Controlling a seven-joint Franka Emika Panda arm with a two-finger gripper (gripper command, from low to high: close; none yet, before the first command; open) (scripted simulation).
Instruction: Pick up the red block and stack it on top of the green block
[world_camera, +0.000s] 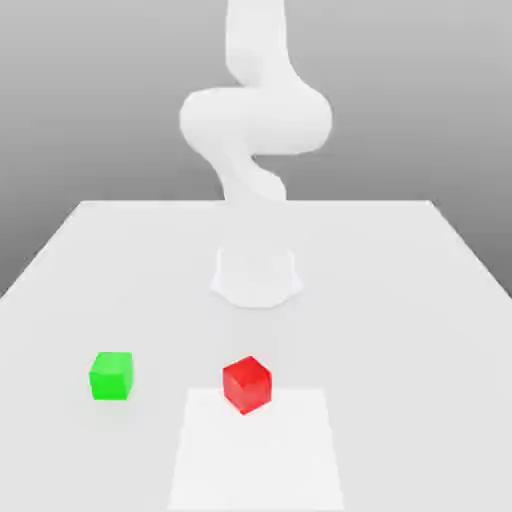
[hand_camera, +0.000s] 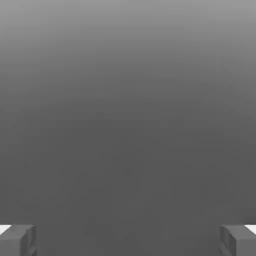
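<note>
Red block sat on desk, well apart from green block toward exterior view's left. Gripper spread wide, empty. Block looked light, rigid, smooth; best pinched across opposite flat faces.

Exterior view: camera sits off the arm, raised, looking down and across the white counter toward the arm's base. It stands fairly far back; counter's near edge is cut off, grey backdrop behind. Red block and green block lie nearest this camera, green toward the exterior view's left.

Hand view: camera on the hand, looking out between two widely parted fingertips at plain grey background. No counter, no blocks, so no shared scene part can be identified.
</note>
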